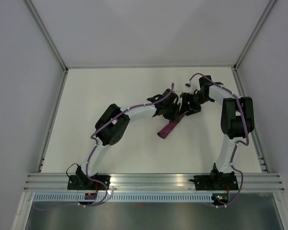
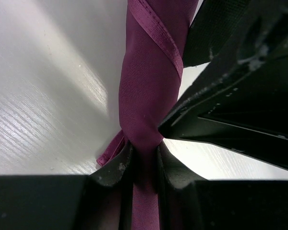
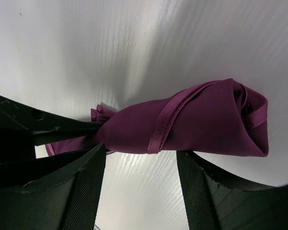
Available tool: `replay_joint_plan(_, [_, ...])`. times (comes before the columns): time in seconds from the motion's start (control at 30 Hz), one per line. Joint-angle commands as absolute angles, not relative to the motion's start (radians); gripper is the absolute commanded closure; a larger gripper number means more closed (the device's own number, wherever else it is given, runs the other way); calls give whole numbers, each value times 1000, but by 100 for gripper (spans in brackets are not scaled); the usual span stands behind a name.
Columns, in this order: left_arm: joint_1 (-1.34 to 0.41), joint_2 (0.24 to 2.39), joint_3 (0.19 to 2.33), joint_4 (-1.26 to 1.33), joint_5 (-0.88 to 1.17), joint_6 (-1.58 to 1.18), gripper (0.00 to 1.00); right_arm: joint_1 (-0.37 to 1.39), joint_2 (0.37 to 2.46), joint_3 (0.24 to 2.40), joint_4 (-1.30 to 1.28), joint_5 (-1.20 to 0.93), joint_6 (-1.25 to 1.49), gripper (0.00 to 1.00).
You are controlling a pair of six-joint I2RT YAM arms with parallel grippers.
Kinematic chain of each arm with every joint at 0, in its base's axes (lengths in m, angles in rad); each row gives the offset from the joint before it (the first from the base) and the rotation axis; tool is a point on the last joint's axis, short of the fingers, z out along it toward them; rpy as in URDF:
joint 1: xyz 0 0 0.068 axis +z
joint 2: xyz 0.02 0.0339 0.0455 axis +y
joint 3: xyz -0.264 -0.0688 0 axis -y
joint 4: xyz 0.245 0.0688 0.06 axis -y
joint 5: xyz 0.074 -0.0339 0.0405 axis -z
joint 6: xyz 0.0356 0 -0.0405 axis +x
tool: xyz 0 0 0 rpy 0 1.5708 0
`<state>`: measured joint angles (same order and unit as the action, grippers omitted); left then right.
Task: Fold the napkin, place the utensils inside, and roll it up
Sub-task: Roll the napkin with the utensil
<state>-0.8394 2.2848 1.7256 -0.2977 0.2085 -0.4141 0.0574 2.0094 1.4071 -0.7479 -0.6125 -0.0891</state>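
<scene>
The left arm (image 1: pixel 116 128) reaches forward and bends rightward; the left gripper (image 2: pixel 144 160) has its fingers pinched tight on the napkin (image 2: pixel 146 86); the right arm (image 1: pixel 236 117) arches forward and leftward beside it; the right gripper (image 3: pixel 141 160) holds its fingers spread apart.

Rolled napkin (image 2: pixel 149 96) (purple) between tight jaws

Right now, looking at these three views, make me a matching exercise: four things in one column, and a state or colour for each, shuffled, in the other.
Things
1. left hand
2. right hand
3. napkin
4. table

States
A. rolled into a purple tube
B. plain white
C. fingers spread wide apart
D. clamped shut on the middle of the roll

Pairs: 1-D, 2-C, 3-A, 4-B
</scene>
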Motion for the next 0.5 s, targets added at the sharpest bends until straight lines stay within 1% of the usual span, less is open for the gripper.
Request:
replay_joint_plan(0.0, [-854,2353,1721,-373,196,-480,98,78,2011,1404,-709,-560,-20,34])
replay_joint_plan(0.13, [-859,2355,1718,-353,201,-506,97,107,2005,1396,-663,-471,-3,35])
replay_joint_plan(0.23, [-862,2353,1721,-344,206,-520,96,132,2013,1404,-644,-414,-3,42])
replay_joint_plan(0.27, [-862,2353,1720,-342,203,-525,96,136,2013,1408,-641,-401,-3,47])
replay_joint_plan(0.33, [-862,2350,1720,-337,204,-526,95,146,2023,1419,-632,-371,-3,52])
replay_joint_plan(0.37, [-862,2349,1720,-336,206,-529,93,147,2026,1425,-630,-351,-3,56])
replay_joint_plan(0.43, [-862,2345,1720,-331,207,-529,90,147,2034,1437,-624,-330,-5,59])
replay_joint_plan(0.47, [-862,2342,1720,-328,213,-529,86,149,2034,1440,-621,-310,-6,60])
